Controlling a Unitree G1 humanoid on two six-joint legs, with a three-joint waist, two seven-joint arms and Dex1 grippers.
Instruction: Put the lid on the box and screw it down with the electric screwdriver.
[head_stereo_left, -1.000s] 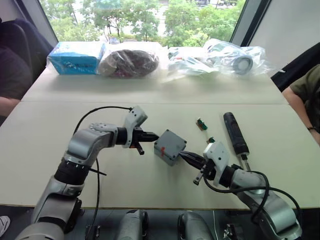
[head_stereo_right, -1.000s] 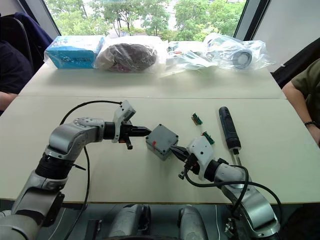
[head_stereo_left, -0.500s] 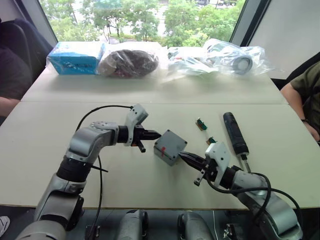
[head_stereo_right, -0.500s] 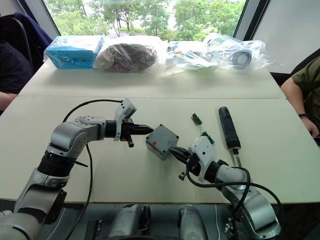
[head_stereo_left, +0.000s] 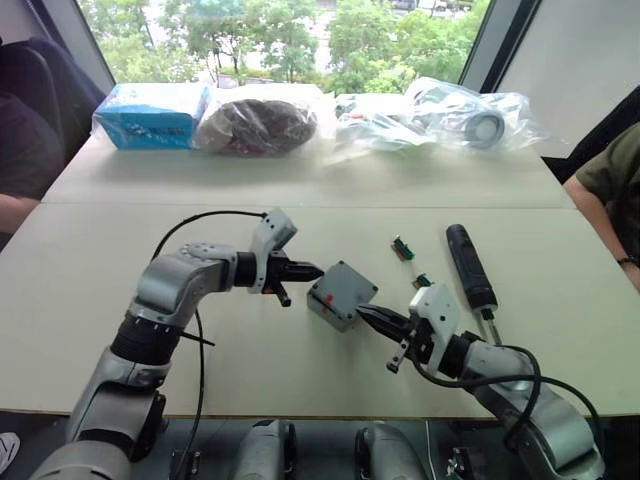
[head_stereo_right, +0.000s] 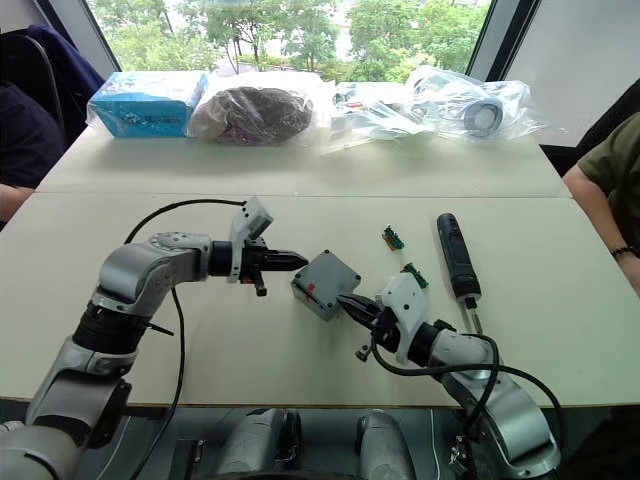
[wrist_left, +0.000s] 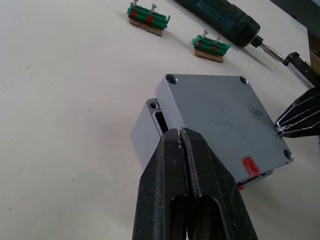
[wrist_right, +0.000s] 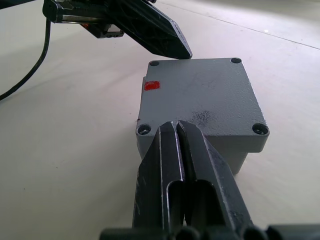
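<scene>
The grey box (wrist_left: 145, 135) stands mid-table with the flat grey lid (wrist_left: 220, 115) lying on top, shifted a little so one box wall shows beside it. A red mark sits on the lid's edge, between two corners. My left gripper (head_stereo_left: 315, 270) is shut, empty, its tip against the lid's left edge. My right gripper (head_stereo_left: 362, 313) is also shut and empty, its tip at the lid's near right corner (wrist_right: 200, 97). The black electric screwdriver (head_stereo_left: 470, 265) lies on the table to the right, untouched.
Two small green terminal blocks (head_stereo_left: 403, 247) (head_stereo_left: 422, 281) lie between the box and the screwdriver. Plastic bags (head_stereo_left: 470, 120) and a blue carton (head_stereo_left: 152, 113) line the table's far edge. A person's arm (head_stereo_left: 608, 185) shows at the right, another person (head_stereo_left: 20, 140) at the left.
My left gripper's tip has crept slightly right against the lid. The right gripper's tip has edged in toward the lid's corner. The box has barely moved.
</scene>
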